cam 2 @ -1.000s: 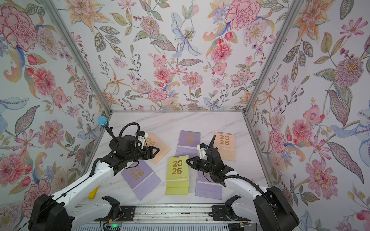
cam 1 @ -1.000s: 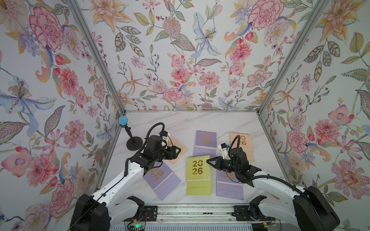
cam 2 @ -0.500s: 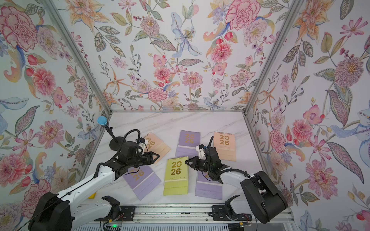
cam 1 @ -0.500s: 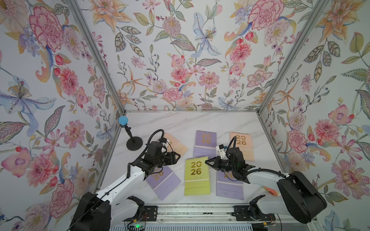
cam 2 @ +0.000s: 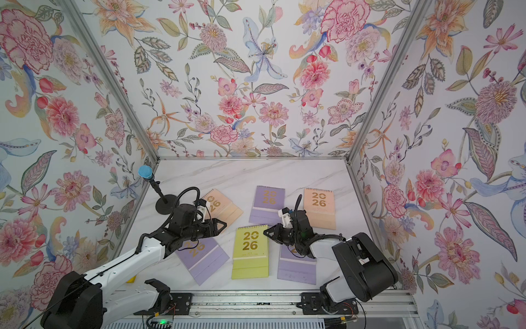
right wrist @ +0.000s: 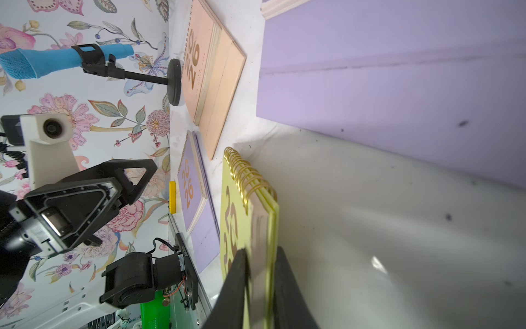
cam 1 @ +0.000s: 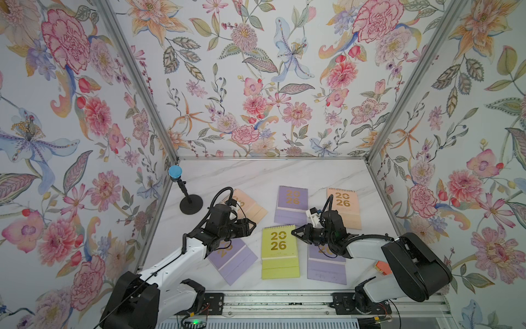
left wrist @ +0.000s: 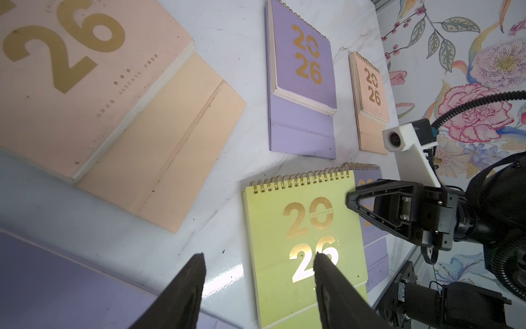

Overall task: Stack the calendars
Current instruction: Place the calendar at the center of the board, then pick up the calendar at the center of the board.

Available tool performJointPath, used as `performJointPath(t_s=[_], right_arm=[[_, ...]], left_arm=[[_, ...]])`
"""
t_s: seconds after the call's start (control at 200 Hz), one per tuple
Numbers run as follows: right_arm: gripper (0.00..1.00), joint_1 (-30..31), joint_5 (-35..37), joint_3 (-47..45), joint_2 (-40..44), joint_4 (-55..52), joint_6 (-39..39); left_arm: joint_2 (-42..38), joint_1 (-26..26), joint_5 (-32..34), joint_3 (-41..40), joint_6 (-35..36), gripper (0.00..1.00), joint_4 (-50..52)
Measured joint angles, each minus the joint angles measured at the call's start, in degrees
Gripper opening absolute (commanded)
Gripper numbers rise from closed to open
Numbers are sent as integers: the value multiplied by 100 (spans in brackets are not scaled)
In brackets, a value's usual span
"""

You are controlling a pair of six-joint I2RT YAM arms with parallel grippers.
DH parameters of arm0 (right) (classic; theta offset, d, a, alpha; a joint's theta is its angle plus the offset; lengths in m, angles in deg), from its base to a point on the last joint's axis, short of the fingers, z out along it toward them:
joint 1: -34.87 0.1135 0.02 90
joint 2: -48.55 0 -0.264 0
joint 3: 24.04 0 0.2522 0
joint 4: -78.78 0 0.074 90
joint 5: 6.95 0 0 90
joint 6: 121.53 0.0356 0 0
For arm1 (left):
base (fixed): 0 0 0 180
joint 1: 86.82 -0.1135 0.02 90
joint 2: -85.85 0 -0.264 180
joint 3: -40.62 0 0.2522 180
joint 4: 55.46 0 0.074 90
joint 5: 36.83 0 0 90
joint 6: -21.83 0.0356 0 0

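The right claw (cam 1: 294,232) pinches one long side edge of the flat yellow-green spiral-bound paper calendar (cam 1: 279,256), which lies directly before its tips with the long axis crosswise to them, while the spread, empty left claw (cam 1: 253,225) hovers to the left of the opposite edge.

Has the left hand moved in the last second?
Yes. In both top views the left hand has come toward the front rail, farther from the microphone stand base, which has not moved.
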State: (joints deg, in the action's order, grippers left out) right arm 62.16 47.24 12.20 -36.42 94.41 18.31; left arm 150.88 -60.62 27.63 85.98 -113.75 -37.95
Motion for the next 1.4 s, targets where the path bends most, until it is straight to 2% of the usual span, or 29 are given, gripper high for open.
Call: performJointPath(t_s=[0.305,0.64,0.801,0.981,1.186,1.396], right_arm=[[33,0,92,0,-131,-177,-225],[59,0,243,157,-131,-487,-389],[63,0,385,282,-52,-772,-444],[69,-22,678,404,522,-1377,-485],[75,-455,909,743,1121,-2024,-557],[81,-1058,946,1086,1128,-2549,-730]], left_arm=[[0,0,0,-11,-35,64,-4],[0,0,0,-13,-35,64,-2],[4,0,0,-13,-35,65,-2],[199,0,2,11,-63,64,-28],[767,0,4,295,-199,56,-304],[1633,0,2,883,-293,45,-706]])
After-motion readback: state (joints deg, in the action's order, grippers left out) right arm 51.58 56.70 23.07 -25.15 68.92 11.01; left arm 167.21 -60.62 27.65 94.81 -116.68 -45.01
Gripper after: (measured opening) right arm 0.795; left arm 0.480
